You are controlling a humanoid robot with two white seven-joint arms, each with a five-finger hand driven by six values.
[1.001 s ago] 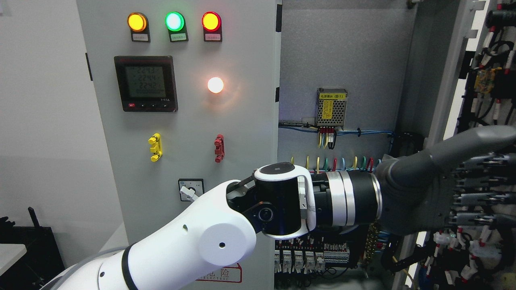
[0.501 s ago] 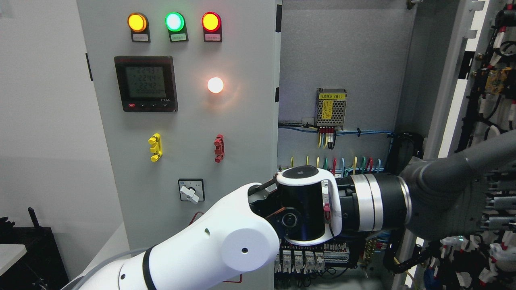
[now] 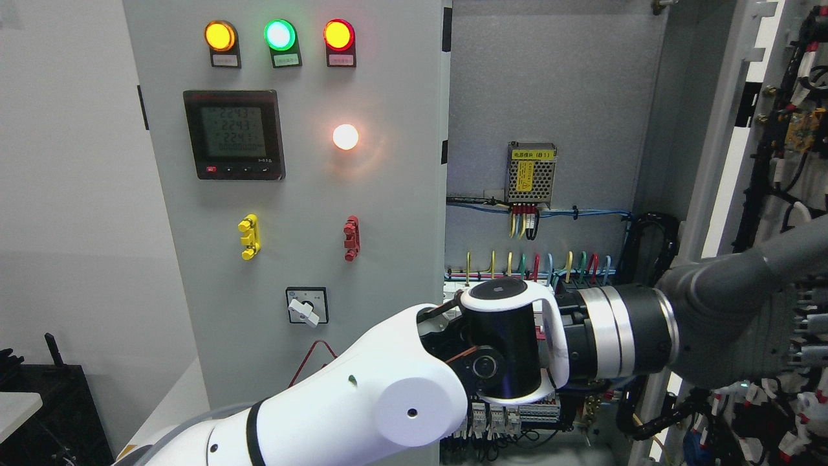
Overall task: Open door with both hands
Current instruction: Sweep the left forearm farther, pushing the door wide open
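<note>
The left hand (image 3: pixel 744 323) lay flat, fingers extended, against the open door (image 3: pixel 786 213). Above-left of it, a power supply (image 3: pixel 532 172) bore a label ending "(B1)".

White left arm with black wrist joint (image 3: pixel 504 343): shifted rightward and lower across the frame since a second ago. Grey left hand (image 3: pixel 744 310): carried further right, now partly past the right edge. Grey cabinet door lined with wiring (image 3: pixel 786 162): swung wider. Newly uncovered: red triangle label (image 3: pixel 310 362).
</note>
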